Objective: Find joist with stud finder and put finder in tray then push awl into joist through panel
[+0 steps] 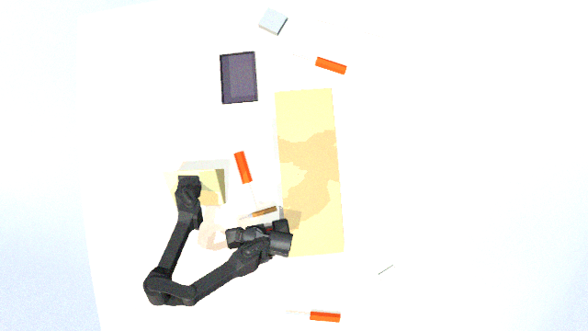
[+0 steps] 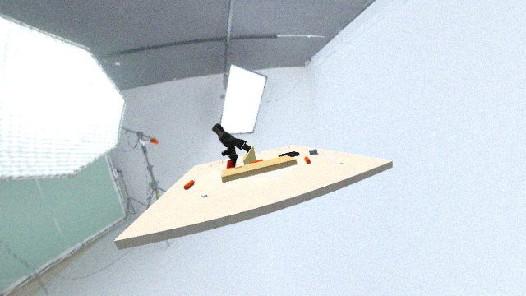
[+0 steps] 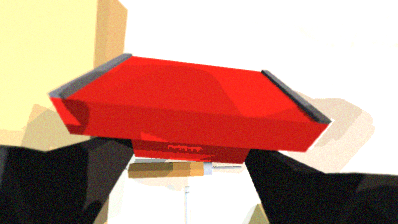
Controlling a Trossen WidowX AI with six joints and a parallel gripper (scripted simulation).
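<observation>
Fingers of the gripper (image 1: pixel 268 228) (image 2: pixel 233 161) (image 3: pixel 190 151) were closed on the red stud finder (image 1: pixel 269 229) (image 2: pixel 230 164) (image 3: pixel 190 112), one black finger on either side of its narrower part. Dark strips edged its two ends, and it was outside the tray, close beside one end of the floor panel (image 1: pixel 310 170) (image 2: pixel 259 168) (image 3: pixel 42 60). Near the gripper lay a slim tool with a brown handle (image 1: pixel 265 211) (image 3: pixel 167 169), probably the awl, its metal shaft pointing away from the panel. The black arm (image 1: pixel 176 239) (image 2: pixel 226 138) bent sharply at its elbow.

Alongside the panel, an orange-handled tool (image 1: pixel 243 167) (image 2: pixel 257 161) rested on the table (image 2: pixel 246 197), between the panel and an upright pale yellow piece (image 1: pixel 213 181) (image 2: pixel 249 156). The panel itself was long and light yellow, with tan patches of shade. A second orange-handled tool (image 1: pixel 325 316) (image 2: pixel 189 185) lay beyond the panel's near end, well apart from it, and a small pale piece (image 1: pixel 386 269) (image 2: pixel 204 195) lay off to one side.

Farther from the gripper sat the dark, shallow tray (image 1: pixel 243 78) (image 2: pixel 288 154), then a third orange-handled tool (image 1: pixel 331 65) (image 2: pixel 307 159) and a grey block (image 1: pixel 273 21) (image 2: pixel 313 152). Behind the table, a bright rectangular light (image 2: pixel 244 100) stood out against the wall.
</observation>
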